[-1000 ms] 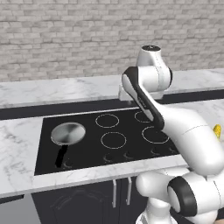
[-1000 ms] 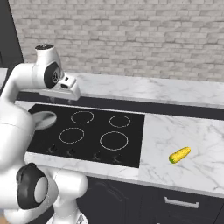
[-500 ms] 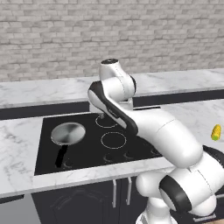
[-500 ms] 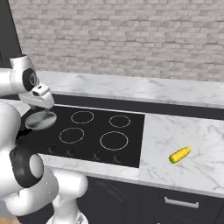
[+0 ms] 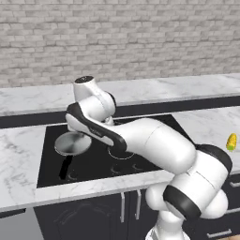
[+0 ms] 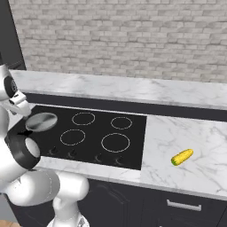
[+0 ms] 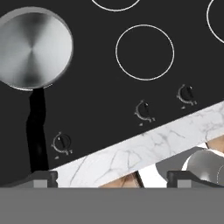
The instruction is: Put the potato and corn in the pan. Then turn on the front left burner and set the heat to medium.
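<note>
Empty grey pan [image 7: 34, 47] on stove; corn [image 6: 182, 157] lying on counter

My pan [image 7: 33, 46]: brushed grey metal with a radial sheen, and its handle [image 7: 37, 131] is matt black. Hob [image 6: 88, 133] is smooth glossy black glass; counter [image 6: 195, 137] is polished white marble with grey veins; back wall [image 5: 122, 42] is rough grey brick. Corn [image 6: 182, 157] shows a bumpy yellow surface.
</note>
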Tool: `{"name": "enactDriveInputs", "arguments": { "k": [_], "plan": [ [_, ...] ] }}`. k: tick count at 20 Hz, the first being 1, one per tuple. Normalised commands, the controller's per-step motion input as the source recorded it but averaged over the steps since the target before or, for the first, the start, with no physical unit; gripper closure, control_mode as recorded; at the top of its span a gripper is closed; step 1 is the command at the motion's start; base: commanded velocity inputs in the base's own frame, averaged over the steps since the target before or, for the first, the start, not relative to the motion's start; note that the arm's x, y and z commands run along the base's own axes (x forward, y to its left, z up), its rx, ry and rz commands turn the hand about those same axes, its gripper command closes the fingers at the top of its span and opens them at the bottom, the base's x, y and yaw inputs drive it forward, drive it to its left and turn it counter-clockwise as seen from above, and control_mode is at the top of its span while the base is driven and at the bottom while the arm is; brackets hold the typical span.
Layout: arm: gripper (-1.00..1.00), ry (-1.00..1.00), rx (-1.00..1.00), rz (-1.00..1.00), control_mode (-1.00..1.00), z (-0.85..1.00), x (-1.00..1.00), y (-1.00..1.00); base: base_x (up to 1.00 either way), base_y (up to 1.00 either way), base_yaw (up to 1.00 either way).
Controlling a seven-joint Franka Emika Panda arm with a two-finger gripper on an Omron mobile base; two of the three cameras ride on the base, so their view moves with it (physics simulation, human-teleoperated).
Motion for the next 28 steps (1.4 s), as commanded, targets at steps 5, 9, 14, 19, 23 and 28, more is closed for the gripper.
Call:
{"name": "enactDriveInputs", "arguments": {
  "k": [5, 9, 14, 19, 23, 28],
  "plan": [
    [-1.00, 0.09, 0.05, -0.10, -1.00, -0.51, 0.01, 0.88, 0.00, 0.00, 0.00],
    [-1.00, 0.01, 0.00, -0.02, -1.00, -0.34, 0.04, 0.72, 0.00, 0.00, 0.00],
    [-1.00, 0.00, 0.00, 0.00, -1.00, -0.24, 0.08, 0.13, 0.00, 0.00, 0.00],
    [-1.00, 0.00, 0.00, 0.00, -1.00, -0.31, 0.23, 0.02, 0.00, 0.00, 0.00],
    [-1.00, 0.02, 0.00, 0.03, -1.00, -0.42, 0.44, 0.01, 0.00, 0.00, 0.00],
    [-1.00, 0.04, 0.01, 0.09, -1.00, -0.33, 0.42, 0.19, 0.00, 0.00, 0.00]
  ]
}}
